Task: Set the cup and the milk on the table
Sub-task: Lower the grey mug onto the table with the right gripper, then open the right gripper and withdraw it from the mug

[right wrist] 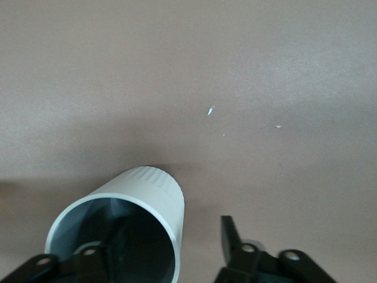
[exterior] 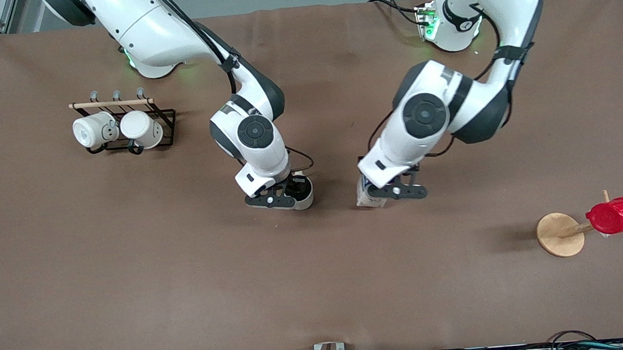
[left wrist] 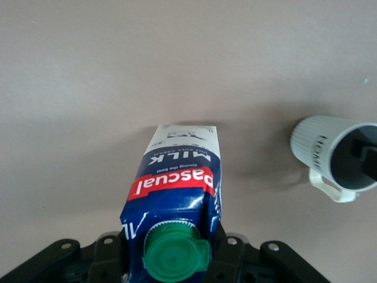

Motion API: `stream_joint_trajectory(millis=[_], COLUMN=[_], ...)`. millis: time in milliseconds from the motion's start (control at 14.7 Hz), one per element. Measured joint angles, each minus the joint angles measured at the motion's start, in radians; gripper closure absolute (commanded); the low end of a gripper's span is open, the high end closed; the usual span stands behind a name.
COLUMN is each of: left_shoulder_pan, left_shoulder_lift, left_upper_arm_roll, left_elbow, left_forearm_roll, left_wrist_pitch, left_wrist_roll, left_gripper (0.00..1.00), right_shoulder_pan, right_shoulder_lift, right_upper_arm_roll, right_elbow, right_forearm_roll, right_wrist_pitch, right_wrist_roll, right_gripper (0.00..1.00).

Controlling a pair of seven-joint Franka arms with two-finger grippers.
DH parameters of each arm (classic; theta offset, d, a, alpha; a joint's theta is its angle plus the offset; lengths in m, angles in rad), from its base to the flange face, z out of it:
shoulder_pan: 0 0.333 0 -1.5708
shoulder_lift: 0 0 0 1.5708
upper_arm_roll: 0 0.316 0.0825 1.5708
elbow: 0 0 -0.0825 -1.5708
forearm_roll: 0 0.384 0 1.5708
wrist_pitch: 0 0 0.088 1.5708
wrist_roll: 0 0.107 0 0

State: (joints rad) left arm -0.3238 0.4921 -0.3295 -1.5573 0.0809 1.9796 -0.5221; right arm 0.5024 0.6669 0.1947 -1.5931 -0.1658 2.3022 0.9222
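Since both items appear to be down or nearly down, the step in hand is the release. Item one, the cup (exterior: 303, 193): upright near the middle of the table (exterior: 320, 285), toward the right arm's end from the carton, with my right gripper (exterior: 280, 198) straddling its wall, one finger inside, one outside, jaws apart and the outer finger clear of the ribbed side. Item two, the milk (exterior: 371, 198): just beside the cup, toward the left arm's end, clamped at its capped top between the jaws of my left gripper (exterior: 396, 191), its base at or just above the table. To do this well I judge that the left jaws should part only once the base sits flat, and both grippers should rise straight up so that neither finger catches a rim or tips the carton. Other stock: a rack (exterior: 119, 129) with two white mugs and a red cup (exterior: 616, 215) on a wooden stand (exterior: 559, 234), both well apart. The left wrist view shows the green cap, the label and the cup's handle, all hidden from the front; only the right wrist view shows the gap beside the cup's wall.
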Motion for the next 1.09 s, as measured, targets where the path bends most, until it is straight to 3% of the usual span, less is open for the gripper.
stream_joint_trajectory(millis=[204, 340, 611, 747, 951, 1086], left_shoulder_pan=[-0.051, -0.081, -0.108, -0.150, -0.194, -0.196], left_shoulder_lift=[0.037, 0.083, 0.139, 0.154, 0.161, 0.162], left_upper_arm_roll=[0.004, 0.014, 0.029, 0.069, 0.106, 0.108], left_elbow=[0.031, 0.081, 0.156, 0.175, 0.191, 0.193], left_forearm_roll=[0.014, 0.021, 0.023, 0.023, 0.023, 0.024], left_wrist_pitch=[-0.004, -0.003, -0.016, -0.027, -0.038, -0.040], left_wrist_roll=[-0.079, -0.109, -0.170, -0.182, -0.185, -0.185], left_gripper=[0.73, 0.73, 0.72, 0.72, 0.71, 0.71], right_shoulder_pan=[-0.026, -0.072, -0.236, -0.337, -0.399, -0.401], right_shoulder_lift=[-0.050, -0.140, -0.353, -0.444, -0.545, -0.601], right_upper_arm_roll=[-0.003, -0.006, -0.014, -0.025, -0.120, -0.211], right_elbow=[0.022, 0.036, 0.039, 0.039, 0.038, 0.038], right_forearm_roll=[-0.004, -0.012, -0.014, -0.013, -0.003, 0.072], right_wrist_pitch=[-0.112, -0.213, -0.391, -0.471, -0.527, -0.578], right_wrist_roll=[0.000, -0.019, -0.216, -0.351, -0.505, -0.628], right_gripper=[0.00, 0.00, 0.00, 0.00, 0.00, 0.00])
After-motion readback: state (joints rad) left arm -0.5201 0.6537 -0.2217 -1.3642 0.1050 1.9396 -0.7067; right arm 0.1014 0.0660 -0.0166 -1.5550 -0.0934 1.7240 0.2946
